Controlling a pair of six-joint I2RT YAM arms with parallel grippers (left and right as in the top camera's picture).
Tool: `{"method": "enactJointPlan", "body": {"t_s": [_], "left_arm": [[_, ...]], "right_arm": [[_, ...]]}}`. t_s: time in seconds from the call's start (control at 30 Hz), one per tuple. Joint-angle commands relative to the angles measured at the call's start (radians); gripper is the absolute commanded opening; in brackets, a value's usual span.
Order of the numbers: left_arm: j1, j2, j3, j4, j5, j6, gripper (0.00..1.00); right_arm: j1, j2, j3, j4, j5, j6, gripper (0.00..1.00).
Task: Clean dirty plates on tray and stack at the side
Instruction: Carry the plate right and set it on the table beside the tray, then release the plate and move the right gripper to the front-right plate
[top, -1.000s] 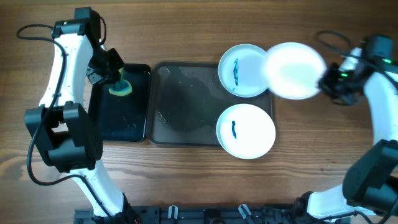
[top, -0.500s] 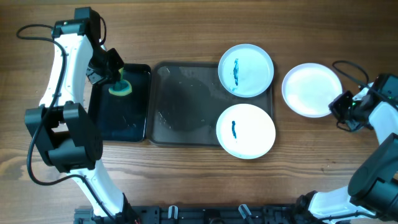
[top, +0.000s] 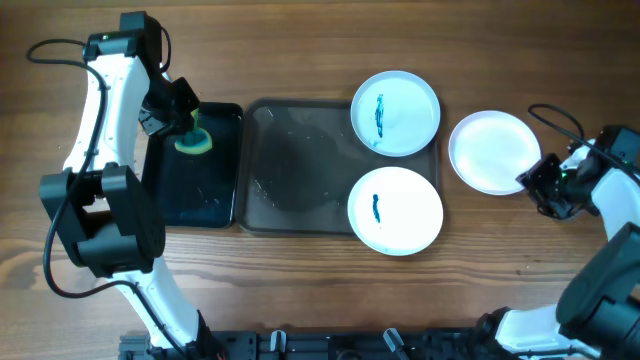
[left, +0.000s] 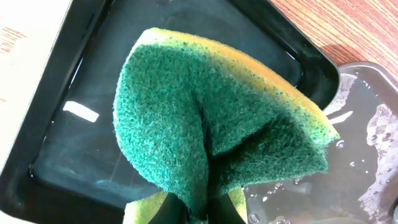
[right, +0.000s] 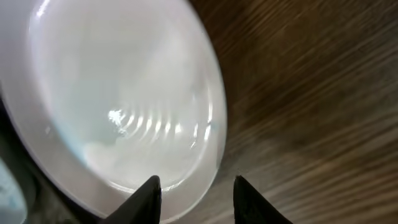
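Note:
A clean white plate (top: 492, 150) lies on the wooden table right of the dark tray (top: 295, 165); it fills the left half of the right wrist view (right: 118, 93). My right gripper (top: 535, 183) is open and empty at that plate's lower right rim (right: 194, 186). Two plates with blue smears sit at the tray's right end, one at the back (top: 395, 112) and one at the front (top: 395, 210). My left gripper (top: 183, 125) is shut on a green and yellow sponge (left: 217, 124) above the small black tray (top: 195, 165).
The black tray (left: 68, 124) holds a film of water and abuts the big tray's wet left end (left: 367, 124). Cables run near both arms at the table's far corners.
My right gripper carried the clean plate down to the table right of the tray, let go of it and now sits open at its rim. The left arm has not moved.

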Motion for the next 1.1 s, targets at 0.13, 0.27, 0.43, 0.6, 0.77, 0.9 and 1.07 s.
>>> {"method": "enactJointPlan", "body": {"t_s": [0.13,0.27,0.43,0.6,0.77,0.9,1.07], "left_arm": [[0.001,-0.036,0.019,0.000,-0.005,0.020,0.04],[0.001,-0.036,0.019,0.000,-0.005,0.020,0.04],[0.001,-0.036,0.019,-0.001,-0.005,0.020,0.04],[0.001,-0.036,0.019,-0.001,-0.005,0.021,0.04],[0.001,-0.036,0.019,0.000,-0.005,0.038,0.04],[0.001,-0.036,0.019,0.000,-0.006,0.047,0.04],[0.001,-0.036,0.019,0.000,-0.006,0.047,0.04]], "right_arm": [[0.083,-0.177,0.023,-0.127,-0.146,-0.065,0.44],[0.279,-0.185,0.022,-0.218,-0.119,-0.110,0.44],[0.480,-0.153,0.020,-0.283,0.055,-0.109,0.45],[0.603,-0.079,0.016,-0.282,0.130,-0.105,0.45],[0.618,-0.010,0.016,-0.271,0.185,-0.105,0.44],[0.618,0.032,0.016,-0.262,0.197,-0.104,0.36],[0.619,0.041,0.016,-0.248,0.181,-0.101,0.29]]}}
